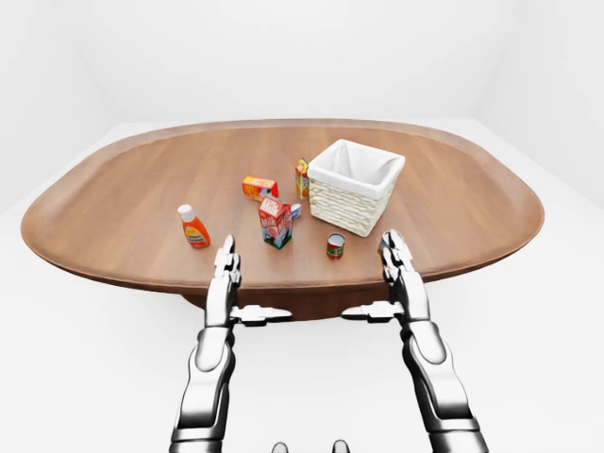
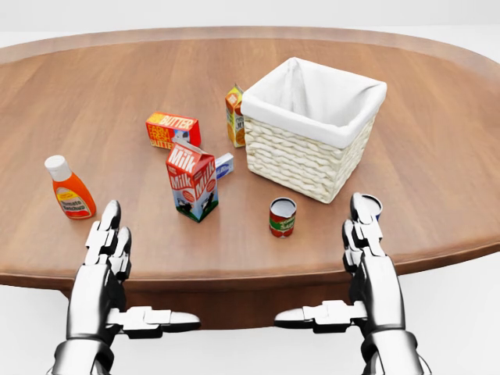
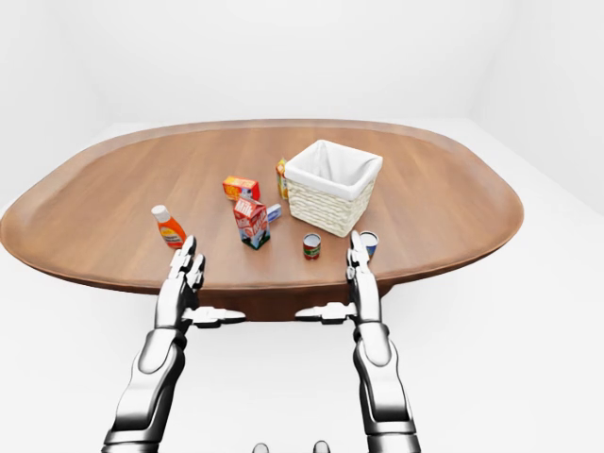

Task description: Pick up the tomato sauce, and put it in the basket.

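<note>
The tomato sauce (image 2: 282,217) is a small red-and-green can standing upright on the wooden table (image 2: 437,156), just below the basket's lower corner in the head view. The basket (image 2: 312,129) is white wicker with a white cloth lining and looks empty. My left hand (image 2: 109,250) is open over the table's near edge, lower left of the can and well apart from it. My right hand (image 2: 363,250) is also open, lower right of the can, with its thumb pointing left. Neither hand holds anything.
A milk carton (image 2: 192,181) stands left of the can. A butter box (image 2: 173,130), a juice carton (image 2: 235,116) and an orange bottle (image 2: 69,188) lie further left. A second, blue-labelled can (image 3: 368,243) sits partly hidden behind my right fingertips.
</note>
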You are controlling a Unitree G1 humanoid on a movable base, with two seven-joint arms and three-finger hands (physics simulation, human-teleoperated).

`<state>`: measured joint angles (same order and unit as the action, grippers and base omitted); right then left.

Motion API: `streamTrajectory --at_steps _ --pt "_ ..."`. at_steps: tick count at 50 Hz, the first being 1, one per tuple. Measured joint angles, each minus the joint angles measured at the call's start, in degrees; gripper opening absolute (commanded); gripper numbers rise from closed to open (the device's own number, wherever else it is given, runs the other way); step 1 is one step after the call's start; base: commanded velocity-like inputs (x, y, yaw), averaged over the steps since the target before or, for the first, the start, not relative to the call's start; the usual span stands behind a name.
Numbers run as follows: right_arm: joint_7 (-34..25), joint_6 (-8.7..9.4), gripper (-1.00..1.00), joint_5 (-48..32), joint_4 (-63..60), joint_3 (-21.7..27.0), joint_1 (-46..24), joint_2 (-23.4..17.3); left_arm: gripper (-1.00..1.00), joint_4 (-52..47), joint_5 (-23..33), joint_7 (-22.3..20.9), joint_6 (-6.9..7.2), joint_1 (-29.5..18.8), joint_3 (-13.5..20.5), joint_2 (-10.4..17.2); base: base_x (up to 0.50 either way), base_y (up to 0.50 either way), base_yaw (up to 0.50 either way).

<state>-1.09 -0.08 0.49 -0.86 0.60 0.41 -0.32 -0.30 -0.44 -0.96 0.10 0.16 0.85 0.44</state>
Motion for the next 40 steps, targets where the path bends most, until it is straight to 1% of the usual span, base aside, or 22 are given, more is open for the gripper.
streamTrajectory --at_steps 6,8,16,21,22,23,24,31,40 --pt "-0.81 -0.92 1.00 -0.06 -1.17 0.31 0.71 -0.22 1.00 -0.45 -0.24 -0.70 0.19 0.24 0.61 0.30 0.00 0.03 0.00" --pt "-0.96 -1.31 1.00 -0.12 -1.37 0.51 0.91 -0.71 1.00 -0.50 -0.32 -0.91 0.15 0.28 0.61 -0.09 0.00 0.50 0.00" --pt "-1.58 -2.82 1.00 -0.36 -1.43 0.56 1.34 -0.56 1.00 -0.62 -0.41 -1.28 0.06 0.47 0.98 0.28 0.00 0.50 0.00" --pt "-1.85 -3.28 1.00 -0.45 -1.56 0.52 1.54 -0.50 1.00 -0.62 -0.43 -1.41 0.00 0.52 1.08 0.40 0.00 0.50 0.00" --pt "-1.90 -3.33 1.00 -0.45 -1.59 0.51 1.57 -0.48 1.00 -0.60 -0.43 -1.43 -0.02 0.52 1.09 0.42 0.00 0.00 0.00" --pt "-1.98 -3.47 1.00 -0.38 -1.57 0.43 1.57 0.36 1.00 -0.60 -0.41 -1.41 -0.02 0.54 1.19 1.26 0.00 0.00 0.00" --pt "-2.04 -3.55 1.00 -0.30 -1.49 0.42 1.54 0.40 1.00 -0.59 -0.40 -1.41 -0.03 0.55 1.25 1.32 0.00 0.00 0.00" --pt "-2.49 -3.92 1.00 0.25 -1.15 0.53 1.56 0.01 1.00 -0.22 -0.35 -1.63 -0.26 0.48 1.10 0.93 0.00 0.00 0.00" --pt "-3.23 -3.87 1.00 0.75 -1.75 0.29 2.13 -0.14 1.00 -0.03 -0.16 -1.93 -0.38 0.71 0.88 0.69 0.46 -0.10 0.00"
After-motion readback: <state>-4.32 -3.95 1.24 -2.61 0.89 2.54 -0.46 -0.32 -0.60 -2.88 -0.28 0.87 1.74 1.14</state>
